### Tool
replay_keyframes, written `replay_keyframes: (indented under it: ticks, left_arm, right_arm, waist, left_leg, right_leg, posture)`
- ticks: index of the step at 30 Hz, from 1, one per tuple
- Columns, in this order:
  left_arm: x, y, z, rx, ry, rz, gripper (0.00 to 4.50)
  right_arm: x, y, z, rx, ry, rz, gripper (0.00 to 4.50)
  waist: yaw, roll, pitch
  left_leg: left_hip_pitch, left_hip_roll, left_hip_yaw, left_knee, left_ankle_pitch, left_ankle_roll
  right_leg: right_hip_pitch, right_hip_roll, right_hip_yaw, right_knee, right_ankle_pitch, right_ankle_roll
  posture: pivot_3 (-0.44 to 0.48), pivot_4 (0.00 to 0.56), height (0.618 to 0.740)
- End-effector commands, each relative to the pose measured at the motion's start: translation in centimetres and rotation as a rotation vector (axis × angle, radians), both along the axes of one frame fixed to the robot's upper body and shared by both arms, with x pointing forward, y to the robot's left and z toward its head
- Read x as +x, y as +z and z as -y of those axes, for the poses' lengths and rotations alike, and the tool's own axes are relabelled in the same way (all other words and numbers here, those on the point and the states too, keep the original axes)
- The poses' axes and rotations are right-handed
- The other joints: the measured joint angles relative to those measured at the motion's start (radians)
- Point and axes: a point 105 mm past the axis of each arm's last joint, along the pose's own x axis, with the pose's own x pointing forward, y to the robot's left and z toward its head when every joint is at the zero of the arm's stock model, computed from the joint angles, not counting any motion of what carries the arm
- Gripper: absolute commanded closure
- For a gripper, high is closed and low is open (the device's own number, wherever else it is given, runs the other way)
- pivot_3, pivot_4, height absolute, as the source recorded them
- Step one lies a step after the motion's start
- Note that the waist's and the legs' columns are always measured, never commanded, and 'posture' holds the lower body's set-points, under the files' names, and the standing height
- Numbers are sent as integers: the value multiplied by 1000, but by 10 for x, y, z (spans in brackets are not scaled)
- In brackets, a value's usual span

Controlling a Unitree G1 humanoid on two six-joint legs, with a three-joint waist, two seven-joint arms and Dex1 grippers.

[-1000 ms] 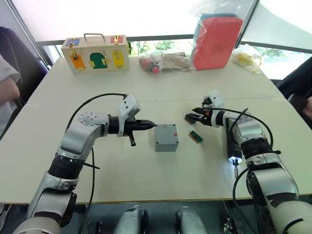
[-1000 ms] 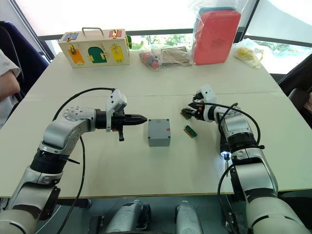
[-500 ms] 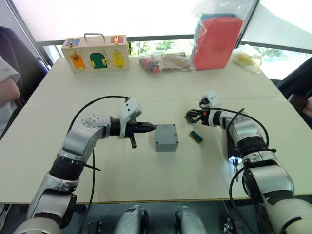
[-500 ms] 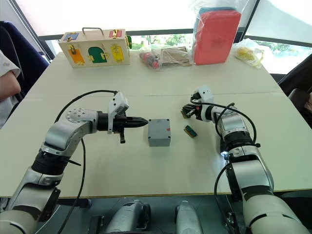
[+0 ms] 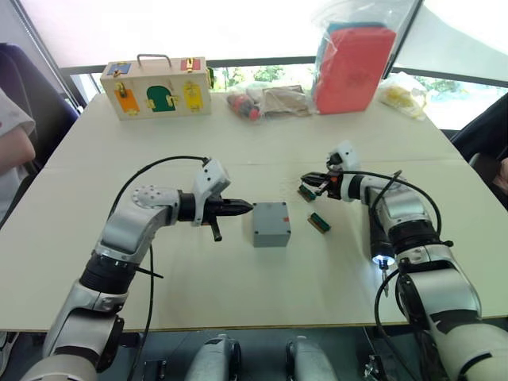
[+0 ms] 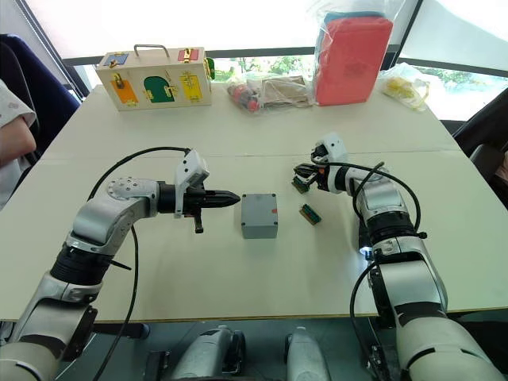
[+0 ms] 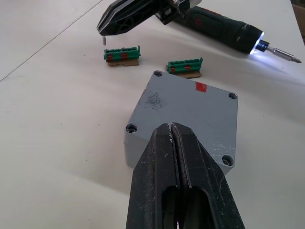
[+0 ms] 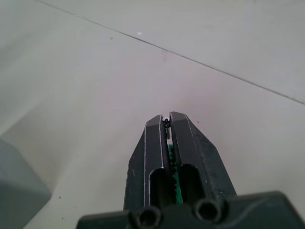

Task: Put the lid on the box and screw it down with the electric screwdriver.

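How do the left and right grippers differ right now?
The left gripper is shut on nothing and points at the box's side; the right gripper pinches a small screw above a green strip. Both are shut.

Wooden latch case (image 5: 156, 87), red bagged block (image 5: 353, 67) at table's (image 5: 238, 294) far edge.

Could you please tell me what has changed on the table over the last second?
The right gripper, jaws shut on a screw, has lifted a little and drawn back from the green strip beneath it. The left gripper, jaws shut, stayed pointed at the box, which already has the lid on it. The screwdriver and the other strip have not moved.
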Motion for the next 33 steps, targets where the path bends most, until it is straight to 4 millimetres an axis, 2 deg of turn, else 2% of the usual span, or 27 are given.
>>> replay_keyframes:
  ticks: [1, 3, 6, 10, 12, 20, 33]
  left_arm:
    - [0, 8, -2, -9, -6, 33, 4500]
    - [-1, 10, -4, -10, -7, 34, 4500]
    - [-8, 14, -10, -6, -32, 21, 4500]
    - [-19, 13, -16, 24, -75, -3, 4500]
    - [-22, 12, -18, 30, -83, -7, 4500]
    - [-21, 11, -15, 25, -82, -8, 4500]
    - [-20, 9, -15, 24, -77, -6, 4500]
  right_arm:
    - [-3, 31, 1, 24, 21, 98, 4404]
    - [-12, 43, -4, 30, 68, 123, 4404]
    - [-42, 53, -23, 41, 193, 126, 4404]
    - [-73, 46, -39, 25, 270, 91, 4404]
    - [-81, 41, -44, 20, 280, 77, 4404]
    - [-86, 26, -49, 19, 261, 37, 4404]
    - [-78, 17, -48, 4, 235, 32, 4404]
  waist:
    - [0, 0, 0]
    - [1, 0, 0]
    - [1, 0, 0]
    - [1, 0, 0]
    - [2, 0, 0]
    - [4, 0, 0]
    - [4, 0, 0]
  left_leg:
    - [0, 0, 0, 0, 0, 0]
    - [0, 0, 0, 0, 0, 0]
    - [0, 0, 0, 0, 0, 0]
    - [0, 0, -1, 0, -1, 1]
    - [0, 1, -1, 0, -1, 2]
    - [0, 0, -1, 0, -2, 3]
    - [0, 0, -1, 0, -2, 3]
  right_leg:
    - [0, 0, 0, 0, 0, 0]
    - [0, 0, 0, 0, 0, 0]
    - [-1, 0, 0, 0, 0, 0]
    - [-1, -1, 2, 1, 0, 0]
    - [-1, -2, 2, 1, 0, 0]
    - [-2, -3, 2, 0, 0, -1]
    - [-2, -1, 2, 0, 0, -1]
  posture:
    - [0, 150, 740]
    - [0, 150, 740]
    - [0, 150, 740]
    - [0, 150, 740]
    - [0, 150, 740]
    - [0, 150, 740]
    - [0, 150, 740]
